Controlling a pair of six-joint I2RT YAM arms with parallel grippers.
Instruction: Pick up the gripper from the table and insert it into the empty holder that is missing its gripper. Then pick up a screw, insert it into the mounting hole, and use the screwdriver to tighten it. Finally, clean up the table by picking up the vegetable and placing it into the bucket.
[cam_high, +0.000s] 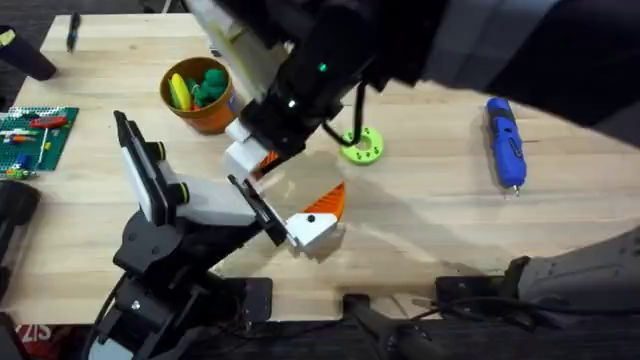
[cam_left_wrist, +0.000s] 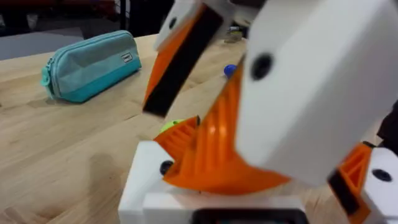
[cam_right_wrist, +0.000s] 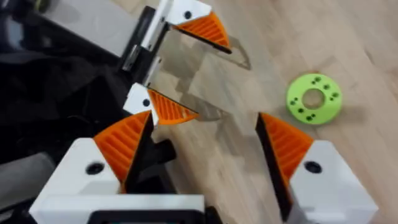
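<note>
The holder (cam_high: 255, 208), a black rail on the left arm's white body, carries one white-and-orange finger (cam_high: 316, 216) at its near end. The gripper piece (cam_right_wrist: 158, 106), small, white with an orange wedge, sits at the rail's far end (cam_high: 247, 157). I cannot tell whether it is seated. My right gripper (cam_right_wrist: 204, 118) reaches across and hovers open over it, one pad (cam_right_wrist: 124, 143) beside the piece. In the left wrist view that pad (cam_left_wrist: 217, 149) looms close. The blue screwdriver (cam_high: 505, 140) lies at the right. The orange bucket (cam_high: 222, 112) holds yellow and green vegetables (cam_high: 208, 85). No screw is visible.
A lime-green ring (cam_high: 362, 146) lies on the table (cam_high: 430, 210) right of the grippers. At the far left edge sits a green brick plate (cam_high: 35, 135), and a teal pouch (cam_left_wrist: 90, 62) lies farther off. Cables and the arm bases line the front edge.
</note>
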